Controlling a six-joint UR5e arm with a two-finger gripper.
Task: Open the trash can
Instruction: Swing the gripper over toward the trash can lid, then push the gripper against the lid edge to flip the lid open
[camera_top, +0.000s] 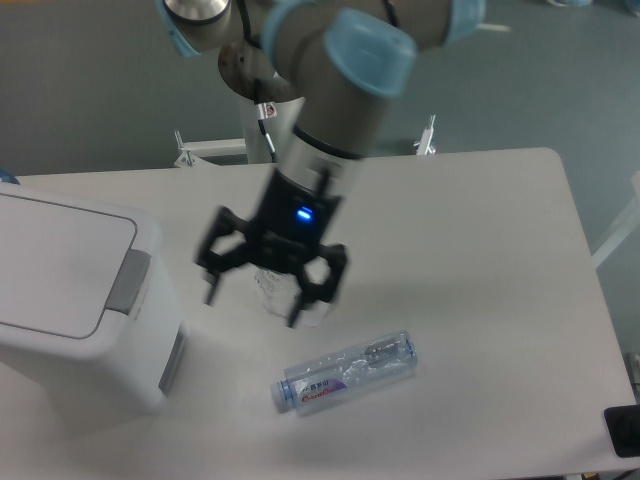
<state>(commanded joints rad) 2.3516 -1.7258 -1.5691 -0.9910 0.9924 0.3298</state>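
Over on the left edge sits the trash can, big, white and boxy with rounded corners, resting on the tabletop and partly cut off by the frame. Its flat white lid lies down flat on top, closed, and the grey rectangular latch tab shows on the lid's right edge, facing toward the arm. Moving right, and here is the end effector, black, with a small blue light glowing on its body, hanging above the tabletop near the middle. Its two fingers are spread wide apart, nothing between them, the left fingertip pointing down just to the right of the can without touching it. The arm rises behind it, grey tube with pale blue joint caps, slanting up toward the top of the frame. Something small and whitish sits on the tabletop just behind the fingers, too hidden to make out. Further right and nearer the front edge, a clear plastic bottle lies on its side, label visible, well apart from the trash can and clear of the fingers
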